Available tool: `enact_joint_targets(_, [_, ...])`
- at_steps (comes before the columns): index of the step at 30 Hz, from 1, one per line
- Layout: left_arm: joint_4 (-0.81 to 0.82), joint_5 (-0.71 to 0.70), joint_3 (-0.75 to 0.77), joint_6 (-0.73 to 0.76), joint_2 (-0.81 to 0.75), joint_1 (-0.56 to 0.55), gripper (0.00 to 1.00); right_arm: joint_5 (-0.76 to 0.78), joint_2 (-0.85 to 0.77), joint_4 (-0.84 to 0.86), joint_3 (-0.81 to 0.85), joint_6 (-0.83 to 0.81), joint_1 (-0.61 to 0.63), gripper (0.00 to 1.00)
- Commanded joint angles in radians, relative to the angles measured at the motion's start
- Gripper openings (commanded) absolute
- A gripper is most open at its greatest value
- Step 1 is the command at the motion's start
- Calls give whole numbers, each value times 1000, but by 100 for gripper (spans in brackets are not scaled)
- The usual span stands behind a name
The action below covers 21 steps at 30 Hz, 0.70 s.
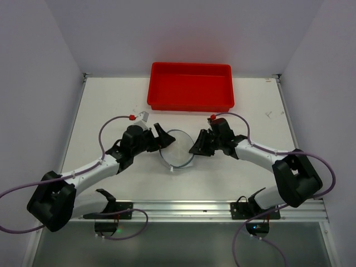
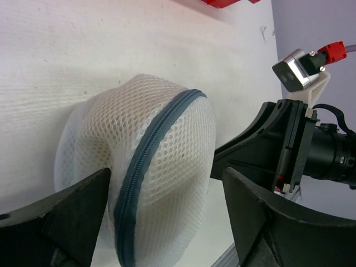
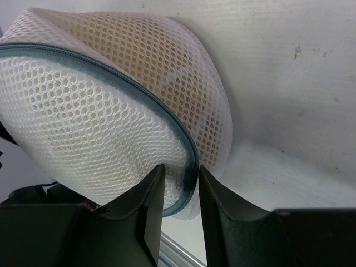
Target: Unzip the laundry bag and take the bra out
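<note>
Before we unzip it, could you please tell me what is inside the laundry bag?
Through the laundry bag mesh, the right wrist view shows a tan shape above the zipper. The zipper is closed, so what it is stays hidden.

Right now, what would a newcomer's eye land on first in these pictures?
The white mesh laundry bag stands at the centre of the table, its zipper closed. The right gripper pinches its dark zipper rim, and the left gripper is open around the opposite side. Behind, a bright red tray sits at the far edge.

Mesh obscures what the laundry bag (image 3: 94, 128) holds.
</note>
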Motion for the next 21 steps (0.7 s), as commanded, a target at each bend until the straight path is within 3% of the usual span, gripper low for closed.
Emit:
enact_joint_targets(1, [-13, -7, 27, 44, -51, 16, 90, 41, -10, 46, -8, 61, 7, 33])
enact_joint_targets(3, [-65, -30, -3, 25, -98, 16, 98, 39, 1, 58, -11, 77, 5, 33])
enact_joint_targets(7, [-132, -50, -83, -2, -226, 16, 100, 39, 10, 63, -4, 83, 7, 33])
enact_joint_targets(13, [10, 118, -201, -61, -228, 2, 90, 45, 22, 57, 12, 81, 7, 33])
enact_joint_targets(19, [131, 168, -223, -90, -169, -29, 80, 50, 14, 60, 16, 100, 7, 33])
enact_joint_targets(21, [166, 180, -231, -105, -155, -30, 67, 50, 13, 55, 21, 94, 10, 33])
